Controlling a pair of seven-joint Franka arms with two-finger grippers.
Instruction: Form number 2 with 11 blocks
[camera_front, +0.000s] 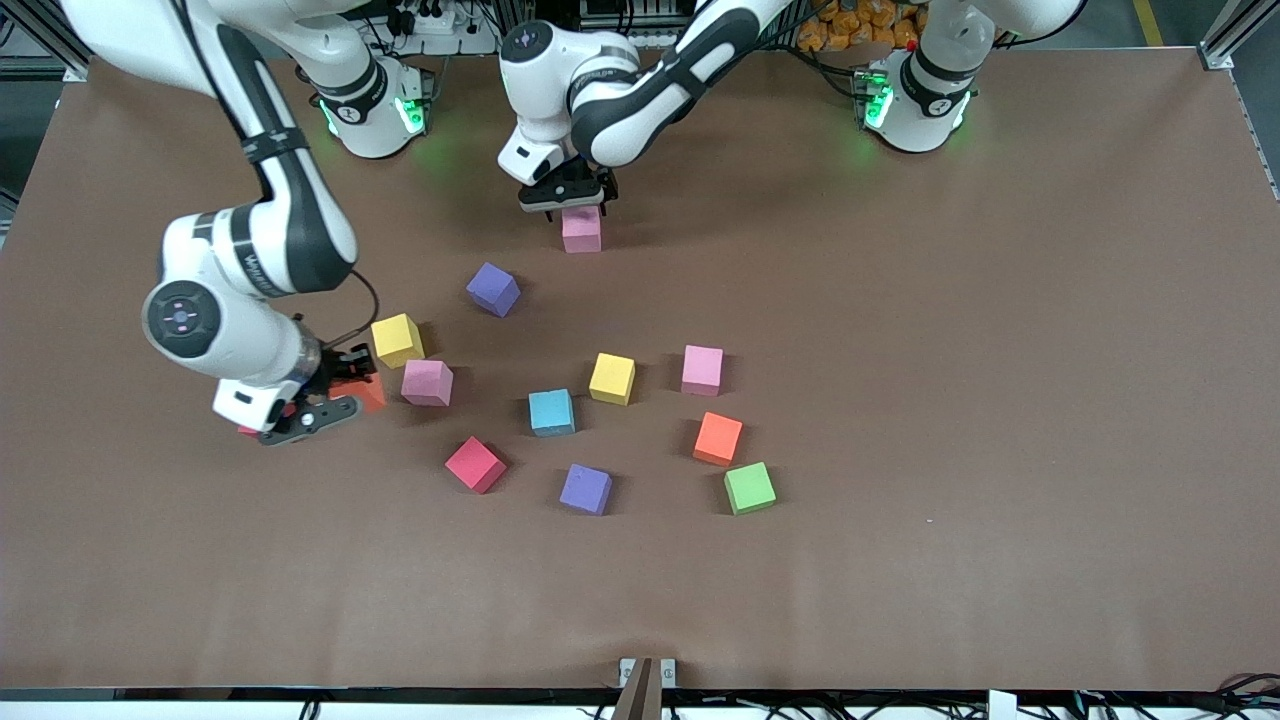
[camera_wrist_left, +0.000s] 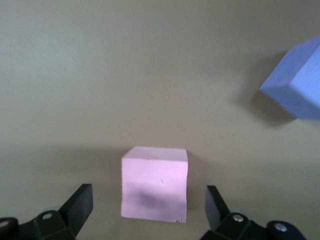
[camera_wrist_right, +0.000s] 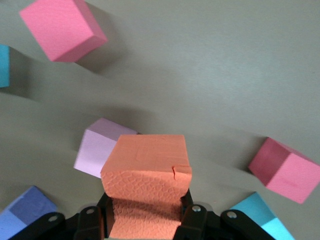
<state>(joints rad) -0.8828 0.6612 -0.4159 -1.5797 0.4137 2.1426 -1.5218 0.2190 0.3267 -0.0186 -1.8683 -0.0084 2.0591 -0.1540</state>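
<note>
Brown table (camera_front: 1000, 400), scattered blocks (camera_front: 612, 378)

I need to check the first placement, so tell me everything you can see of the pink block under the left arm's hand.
The pink block is a plain, matte, foam-looking cube with a small nick at one lower edge. It sits flat on the brown table, alone, farther from the front camera than the purple block. The left hand is directly above it, fingers open, flanking it without touching.
</note>
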